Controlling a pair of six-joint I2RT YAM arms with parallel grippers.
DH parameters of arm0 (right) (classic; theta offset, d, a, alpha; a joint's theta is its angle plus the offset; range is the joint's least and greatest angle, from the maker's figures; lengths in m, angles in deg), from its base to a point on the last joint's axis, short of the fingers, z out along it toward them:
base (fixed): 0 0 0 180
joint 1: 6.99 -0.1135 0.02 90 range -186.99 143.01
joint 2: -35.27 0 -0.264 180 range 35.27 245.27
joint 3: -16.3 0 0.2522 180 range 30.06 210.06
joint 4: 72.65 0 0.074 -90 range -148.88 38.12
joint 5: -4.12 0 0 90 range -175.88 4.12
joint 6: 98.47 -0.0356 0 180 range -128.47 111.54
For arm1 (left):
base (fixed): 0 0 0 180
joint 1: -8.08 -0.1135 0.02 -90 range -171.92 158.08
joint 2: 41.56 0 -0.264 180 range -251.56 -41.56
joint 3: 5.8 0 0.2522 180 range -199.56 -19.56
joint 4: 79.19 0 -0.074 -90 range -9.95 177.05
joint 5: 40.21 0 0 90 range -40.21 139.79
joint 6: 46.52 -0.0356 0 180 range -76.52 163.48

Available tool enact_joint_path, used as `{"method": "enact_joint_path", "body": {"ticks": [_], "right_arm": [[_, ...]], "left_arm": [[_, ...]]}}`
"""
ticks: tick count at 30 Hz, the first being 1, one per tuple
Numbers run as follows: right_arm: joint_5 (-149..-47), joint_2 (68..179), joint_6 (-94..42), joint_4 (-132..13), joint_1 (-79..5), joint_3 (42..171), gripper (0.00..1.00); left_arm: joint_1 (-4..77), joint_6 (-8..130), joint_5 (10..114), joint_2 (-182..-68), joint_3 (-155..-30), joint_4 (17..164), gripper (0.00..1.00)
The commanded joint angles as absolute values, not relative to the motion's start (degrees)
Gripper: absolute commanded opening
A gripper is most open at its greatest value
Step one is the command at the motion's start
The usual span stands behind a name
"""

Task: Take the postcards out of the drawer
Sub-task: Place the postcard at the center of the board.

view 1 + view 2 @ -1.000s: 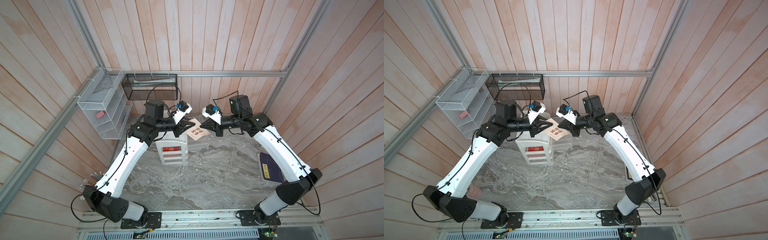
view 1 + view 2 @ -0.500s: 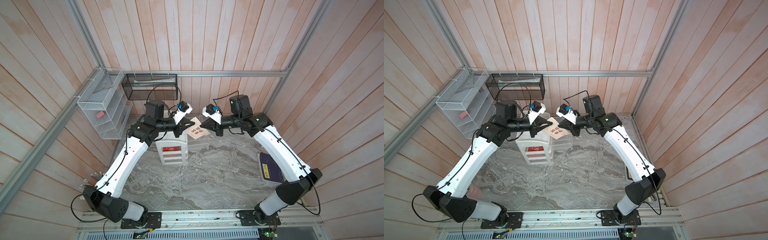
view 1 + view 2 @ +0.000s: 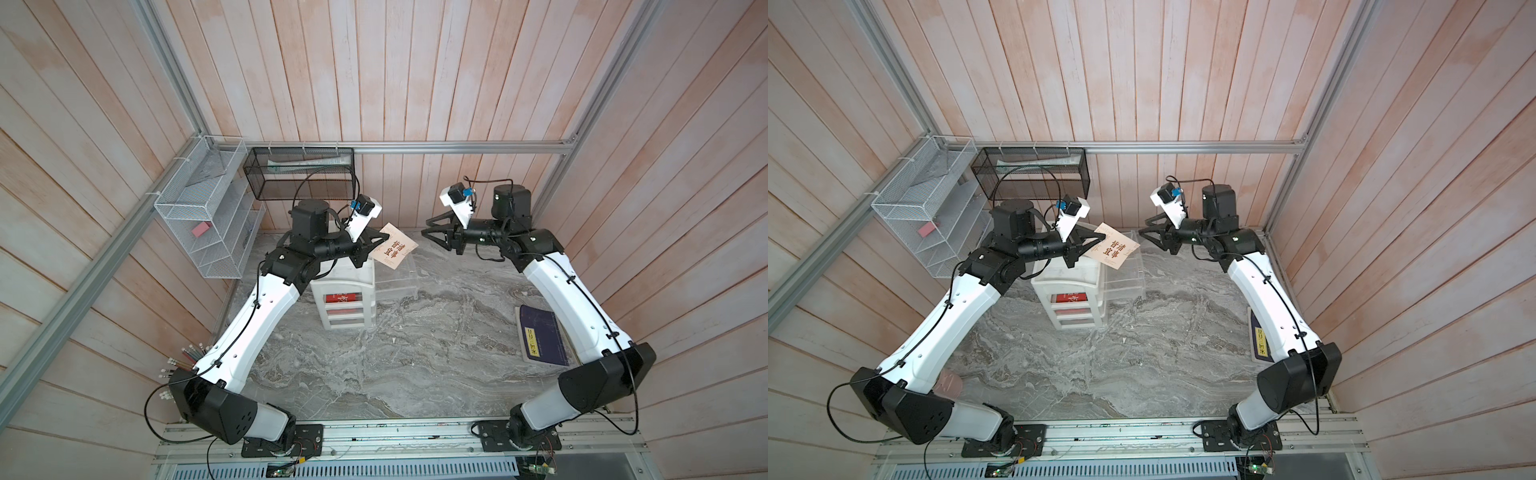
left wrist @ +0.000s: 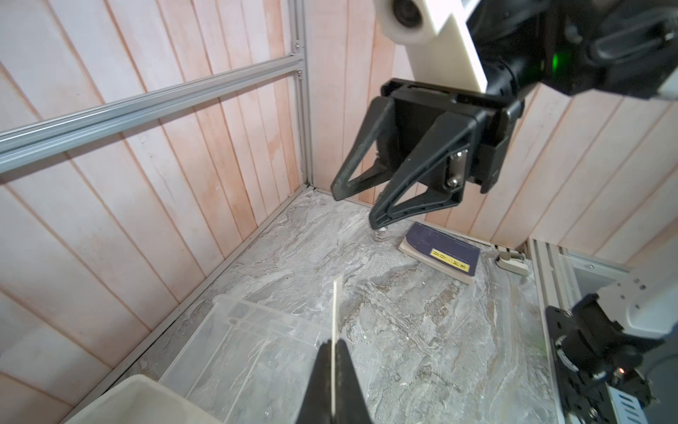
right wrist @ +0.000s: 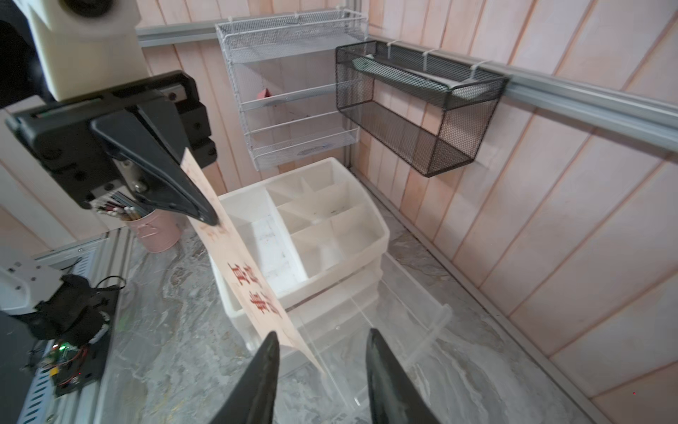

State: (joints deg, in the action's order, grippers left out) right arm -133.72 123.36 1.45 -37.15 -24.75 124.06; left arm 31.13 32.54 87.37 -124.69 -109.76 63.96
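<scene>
Above the clear drawer [image 3: 397, 277], which projects to the right from the white drawer unit [image 3: 345, 272] just below the centre of both top views, the beige postcard [image 3: 394, 251] with dark characters is held in the air. One corner of it is clamped between the closed jaws of the left gripper [image 4: 332, 347]. In the left wrist view the card is seen edge-on, as a thin pale line rising from between the fingers at the bottom centre of the frame. The right gripper [image 5: 322, 336] is held to the right of the card with its jaws parted and pointed towards it; in both top views it is seen well apart from the card. Red postcards [image 3: 343, 298] are seen through the fronts of two drawers lower in the unit. At the right of a top view a dark navy booklet [image 3: 540, 332] with a yellow label is laid flat on the grey marbled worktop [image 3: 415, 357], its right edge hidden by the right arm.
</scene>
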Motion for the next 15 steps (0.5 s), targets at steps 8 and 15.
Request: {"method": "enact_joint_path", "body": {"ticks": [8, 15], "right_arm": [[-141.88, 118.72, -45.77, -93.76, -17.39, 94.30, 0.60], [-144.70, 124.97, -61.75, -115.29, -18.19, 90.24, 0.69]], "left_arm": [[31.36, 56.25, 81.79, -128.32, -109.64, 78.47, 0.00], [31.37, 60.95, 82.38, -126.27, -104.77, 83.48, 0.00]]}}
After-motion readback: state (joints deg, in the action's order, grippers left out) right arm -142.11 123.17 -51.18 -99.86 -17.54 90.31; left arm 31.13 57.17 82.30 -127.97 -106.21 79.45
